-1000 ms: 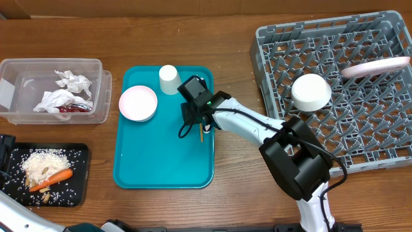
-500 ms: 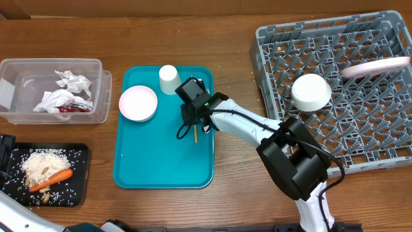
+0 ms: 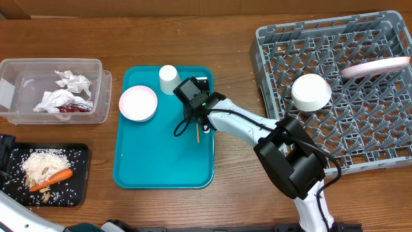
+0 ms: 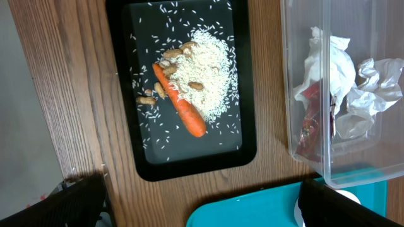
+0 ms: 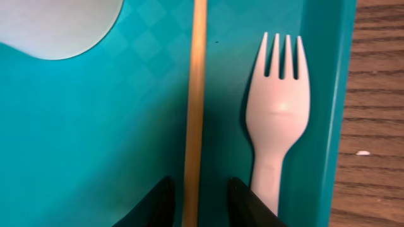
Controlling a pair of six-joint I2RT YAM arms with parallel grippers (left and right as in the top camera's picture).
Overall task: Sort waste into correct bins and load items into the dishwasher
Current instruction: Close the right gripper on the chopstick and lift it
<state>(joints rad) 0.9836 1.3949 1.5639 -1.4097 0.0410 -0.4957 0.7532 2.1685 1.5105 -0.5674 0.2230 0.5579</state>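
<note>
Your right fingers [image 5: 161, 203] spread astride the wooden stick [image 5: 196, 94], not gripping it, white plastic fork [image 5: 278, 120] just beside them, your left fingers [image 4: 79, 202] spread wide.

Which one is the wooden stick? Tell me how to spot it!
Find the big teal tray lying flat between the clear tub and the grey rack. Near its right edge, two long things lie side by side. The wooden stick is the thin, straight, tan one with no prongs; the white fork beside it is nearer the rim.
</note>
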